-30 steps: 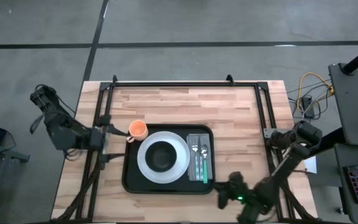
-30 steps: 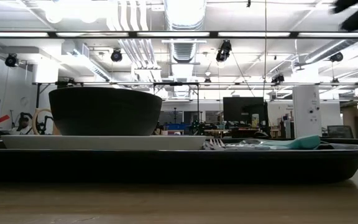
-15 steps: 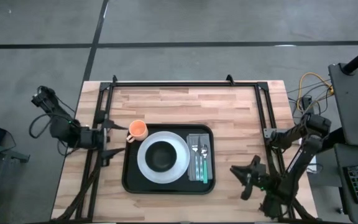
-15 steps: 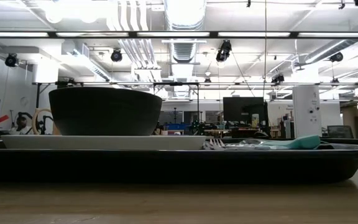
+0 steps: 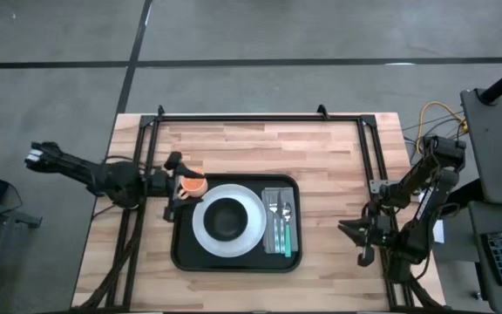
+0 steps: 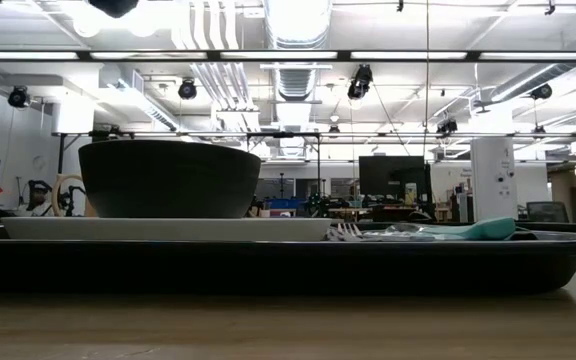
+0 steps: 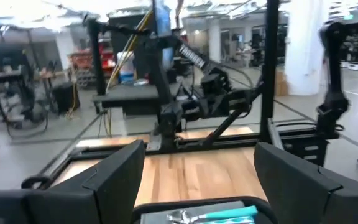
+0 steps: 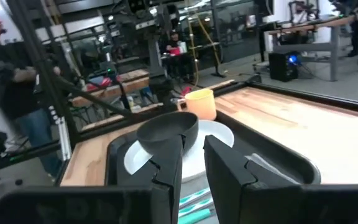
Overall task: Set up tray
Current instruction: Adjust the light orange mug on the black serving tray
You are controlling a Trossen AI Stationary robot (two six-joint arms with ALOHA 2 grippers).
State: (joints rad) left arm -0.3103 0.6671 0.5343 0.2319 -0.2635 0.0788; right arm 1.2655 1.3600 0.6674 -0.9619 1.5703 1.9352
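Left gripper (image 5: 174, 174) fingers (image 7: 114, 180) spread wide, holding nothing, hovering at the tray's left edge with the orange cup (image 5: 193, 184) between or just beneath the tips; contact with the cup impossible to judge. Left arm reaching in from beyond the table's left side.

Right gripper (image 5: 356, 237) fingers (image 8: 166, 163) set to a narrow gap, gripping nothing, well above the wood near the table's right edge, well apart from the tray and pointed back toward it. Right arm folded just off the table's right side.

Black tray (image 5: 183, 249) lying flat on the wooden table (image 5: 260, 148), near the front edge and a little left of centre. Inside it, on the left part, a round white plate (image 5: 251, 228) carrying a dark bowl (image 5: 226, 218) at its middle. On the right part, a grey napkin (image 5: 279, 194) with cutlery (image 5: 279, 225) laid on it, one piece with a teal handle. Cup on the tray's rear left corner, close beside the plate.

From table height, bowl (image 6: 169, 178) standing upright on the plate (image 6: 168, 229), teal handle (image 6: 483, 229) showing above the tray's rim (image 6: 268, 262).

A person (image 8: 5, 81) standing in the room beyond the table.
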